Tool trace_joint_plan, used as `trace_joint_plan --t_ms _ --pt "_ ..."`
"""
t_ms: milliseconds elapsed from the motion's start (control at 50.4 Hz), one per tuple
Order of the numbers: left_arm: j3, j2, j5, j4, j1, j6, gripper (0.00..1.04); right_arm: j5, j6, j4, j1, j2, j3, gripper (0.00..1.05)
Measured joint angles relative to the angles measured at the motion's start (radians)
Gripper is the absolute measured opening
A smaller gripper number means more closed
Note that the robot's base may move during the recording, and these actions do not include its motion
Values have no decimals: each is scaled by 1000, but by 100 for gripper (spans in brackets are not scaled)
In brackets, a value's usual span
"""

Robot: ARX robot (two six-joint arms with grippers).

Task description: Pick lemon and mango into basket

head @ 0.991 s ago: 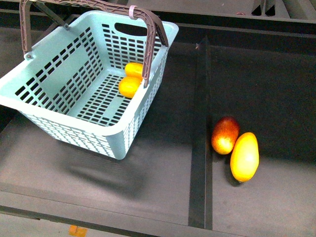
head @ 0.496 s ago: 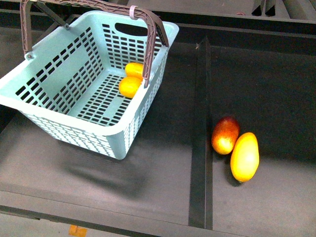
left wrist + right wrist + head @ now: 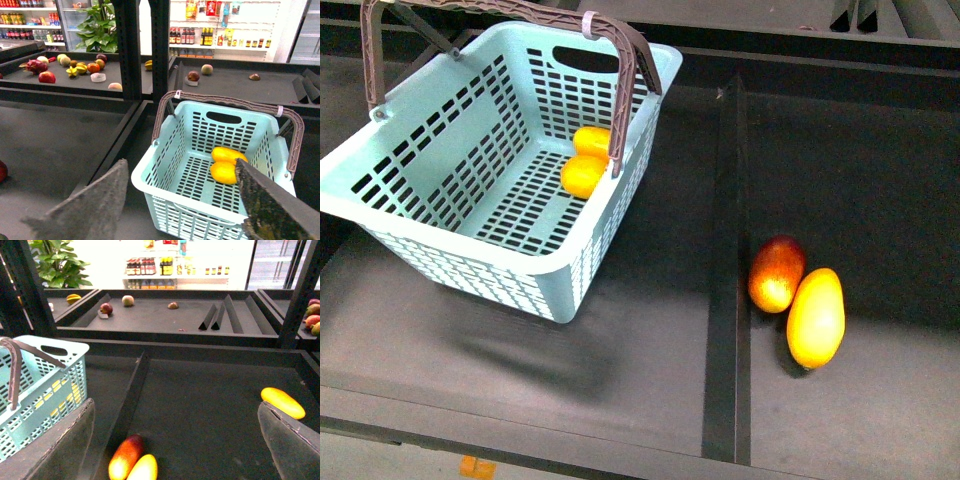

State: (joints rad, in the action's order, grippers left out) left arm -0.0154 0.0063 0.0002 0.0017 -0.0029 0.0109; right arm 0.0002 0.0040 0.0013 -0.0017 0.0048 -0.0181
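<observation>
On the bench (image 3: 650,330) ahead of me, the basket (image 3: 440,215) sits to my left, its handles raised. Two lemons (image 3: 584,175) lie inside it, touching, against the wall on my right, one just behind the other. A divider strip (image 3: 728,300) runs away from me right of the basket. Just beyond that strip lie a mango (image 3: 816,318) and a rounder fruit (image 3: 776,273), touching, the mango nearer me and further right.
</observation>
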Motion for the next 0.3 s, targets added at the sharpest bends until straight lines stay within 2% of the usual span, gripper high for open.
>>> trace_joint_plan --t_ms 139,297 --pt "0 0 0 0 0 0 97 0 0 0 0 0 0 96" --pt "0 0 0 0 0 -2 98 0 0 0 0 0 0 96"
